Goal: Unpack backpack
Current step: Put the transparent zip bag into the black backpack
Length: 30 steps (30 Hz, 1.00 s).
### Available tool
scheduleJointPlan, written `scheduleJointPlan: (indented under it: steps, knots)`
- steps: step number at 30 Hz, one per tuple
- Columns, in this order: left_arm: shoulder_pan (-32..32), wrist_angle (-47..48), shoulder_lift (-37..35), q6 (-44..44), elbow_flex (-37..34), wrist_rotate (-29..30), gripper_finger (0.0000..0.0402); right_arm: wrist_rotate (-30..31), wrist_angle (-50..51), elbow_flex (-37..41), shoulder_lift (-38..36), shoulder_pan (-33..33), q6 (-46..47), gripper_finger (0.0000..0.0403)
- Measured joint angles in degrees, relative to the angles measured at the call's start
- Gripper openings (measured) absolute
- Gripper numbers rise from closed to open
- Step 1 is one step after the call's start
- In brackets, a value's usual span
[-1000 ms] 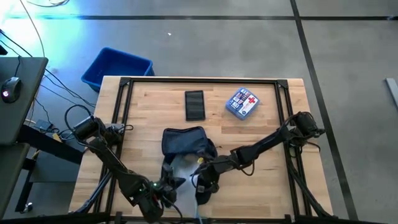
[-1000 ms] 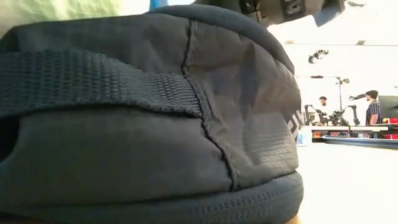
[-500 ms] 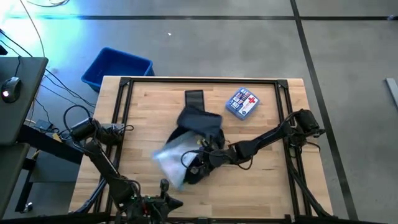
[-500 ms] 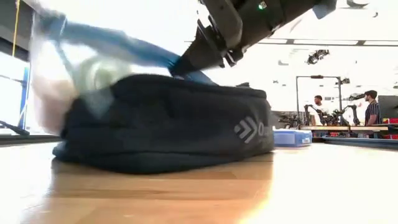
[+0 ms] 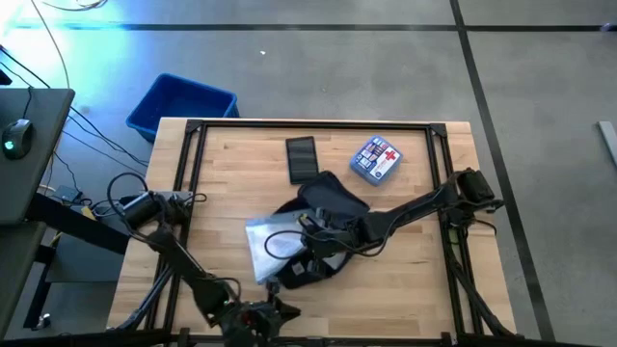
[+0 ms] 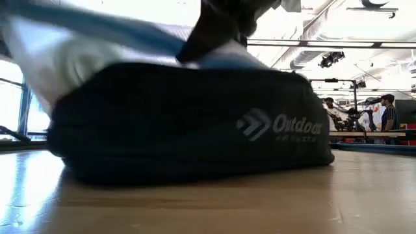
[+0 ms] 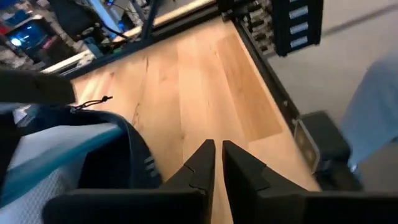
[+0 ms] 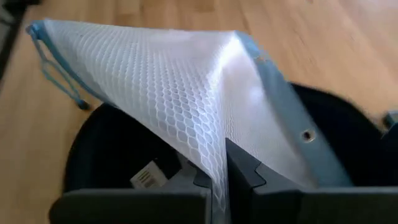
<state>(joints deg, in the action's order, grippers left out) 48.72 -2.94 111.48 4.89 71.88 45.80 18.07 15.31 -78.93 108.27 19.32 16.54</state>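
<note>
1. My left jaws (image 7: 215, 163) hover nearly closed, empty, at the surface's (image 5: 405, 280) near edge.
2. My right jaws (image 8: 219, 167) pinch a white mesh bag (image 8: 174, 87), partly out of the backpack (image 5: 323, 226) mid-surface.
3. A black case (image 5: 301, 159) and first-aid pouch (image 5: 376, 159) lie unpacked near the far edge.

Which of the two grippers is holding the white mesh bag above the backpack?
The right gripper: it is shut on the white mesh bag over the backpack. The left gripper holds nothing, near the table's front edge.
</note>
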Motion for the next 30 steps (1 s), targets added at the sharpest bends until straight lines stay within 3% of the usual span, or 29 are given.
scheduleJointPlan:
  steps: [10,15,19,23,28,30]
  knots:
    - [-5.0,1.5,2.2,-6.7,0.0,0.6,0.0133,-0.2,2.4,0.0,0.1,1.1,-1.6,0.0000]
    - [-7.7,5.4,2.2,-2.4,0.0,-2.4,0.0172,-0.3,2.8,0.0,0.2,1.1,-1.6,0.0000]
    - [-10.1,5.6,3.4,2.1,0.0,-5.3,0.0181,-0.4,3.1,0.1,0.2,1.0,-1.6,0.0000]
    - [-11.4,6.4,4.8,4.3,0.0,-6.4,0.0157,-0.8,4.3,0.1,0.2,1.0,-2.1,0.0000]
    - [-11.0,14.1,4.9,7.1,0.1,-6.6,0.0030,-2.1,4.6,1.2,0.6,1.4,-5.0,0.0000]
    - [-10.5,18.7,4.9,10.9,0.0,-6.0,0.0013,-3.3,3.7,2.6,1.4,1.6,-6.5,0.0000]
